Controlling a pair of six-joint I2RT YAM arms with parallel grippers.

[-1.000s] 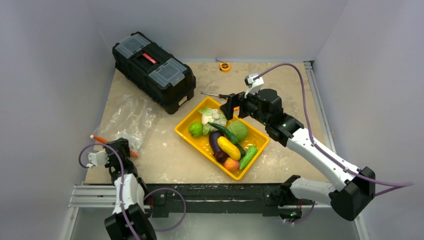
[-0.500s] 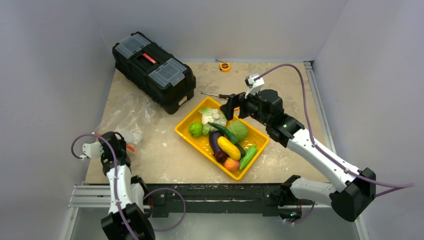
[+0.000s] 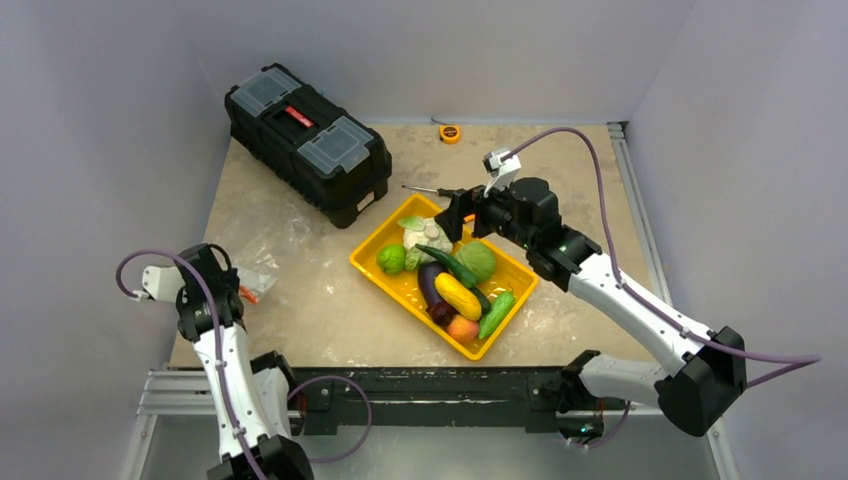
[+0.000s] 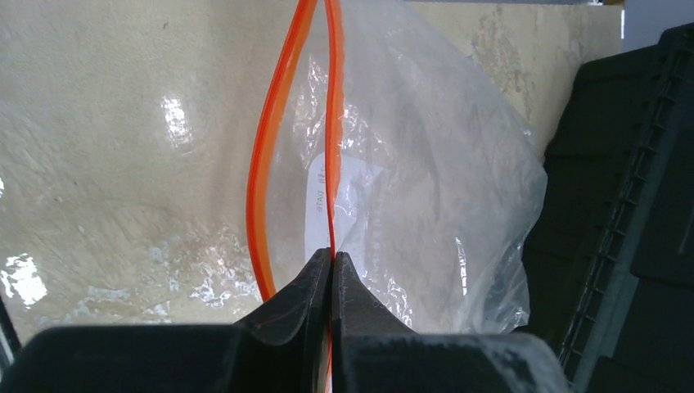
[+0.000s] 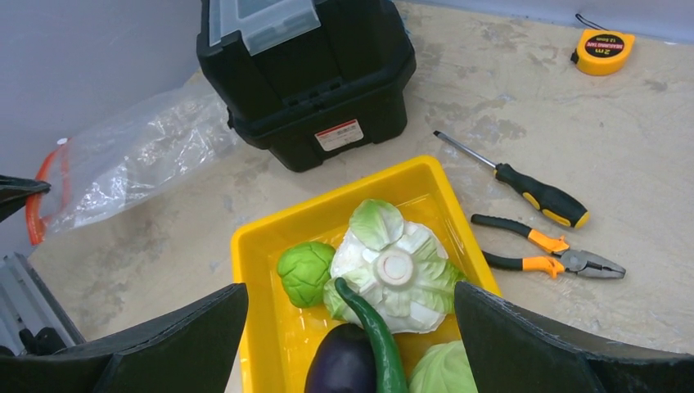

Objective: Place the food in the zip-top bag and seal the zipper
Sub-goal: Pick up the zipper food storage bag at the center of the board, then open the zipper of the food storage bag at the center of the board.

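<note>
The clear zip-top bag slopes from my raised left gripper down to the table at the left, next to the toolbox. My left gripper is shut on one orange strip of the zipper. The other strip bows away from it, so the mouth gapes. In the top view the left gripper holds the bag's near corner. The food fills the yellow tray: cauliflower, green round fruit, eggplant, cucumber, cabbage, squash, peach. My right gripper hangs open above the cauliflower, holding nothing.
A black toolbox stands at the back left, close to the bag. A screwdriver and pliers lie just behind the tray. A yellow tape measure sits near the back wall. Walls close in on the left and right.
My left gripper has shut on the bag's zipper strip and moved up, lifting that corner along. The right arm has shifted only slightly.
</note>
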